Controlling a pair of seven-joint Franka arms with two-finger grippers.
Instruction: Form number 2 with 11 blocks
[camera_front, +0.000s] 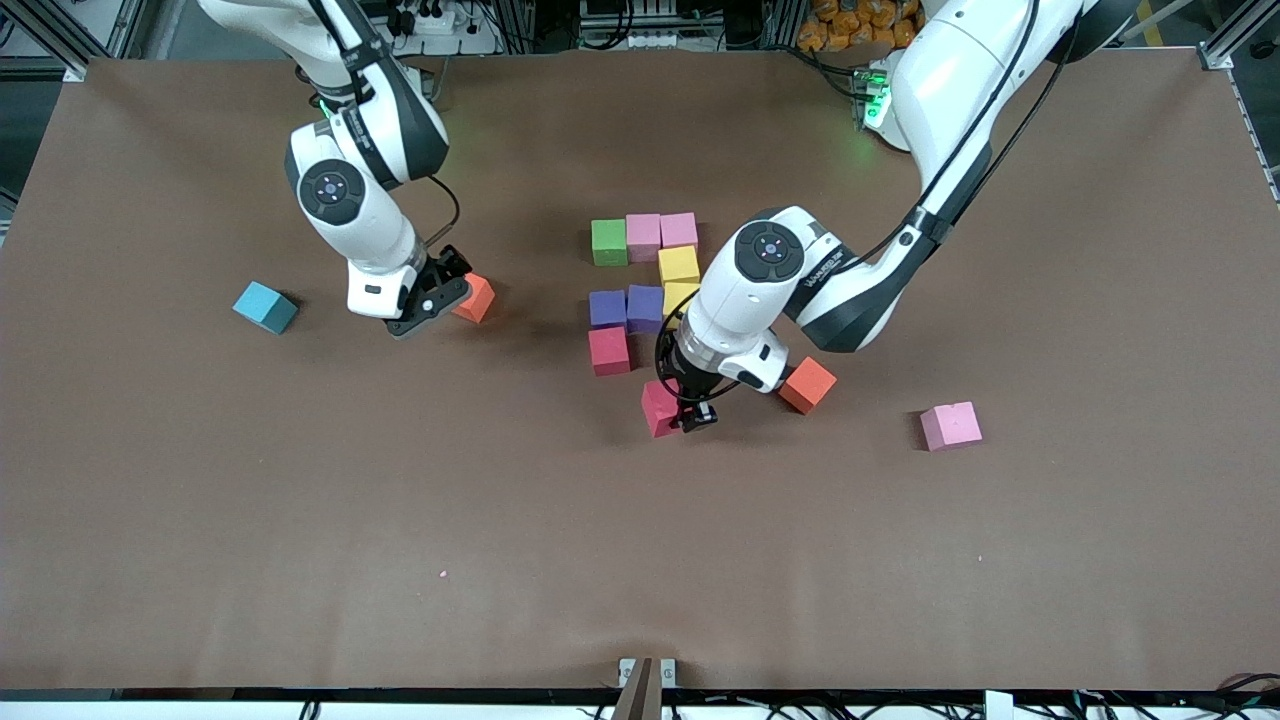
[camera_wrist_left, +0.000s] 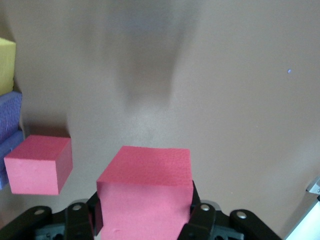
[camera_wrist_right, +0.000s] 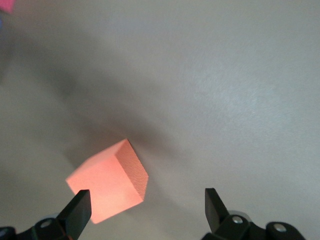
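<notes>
A wide table (camera_front: 300, 560) is covered by a plain brown sheet, creased toward six o'clock. Aluminium frame bars (camera_front: 60, 35) are seen at the eleven and one o'clock corners. Cables and a power strip (camera_front: 440, 20) are seen along twelve o'clock.

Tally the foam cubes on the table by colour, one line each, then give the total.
Green: 1
Pink: 3
Yellow: 2
Purple: 2
Red: 2
Orange: 2
Light blue: 1
Total: 13
</notes>
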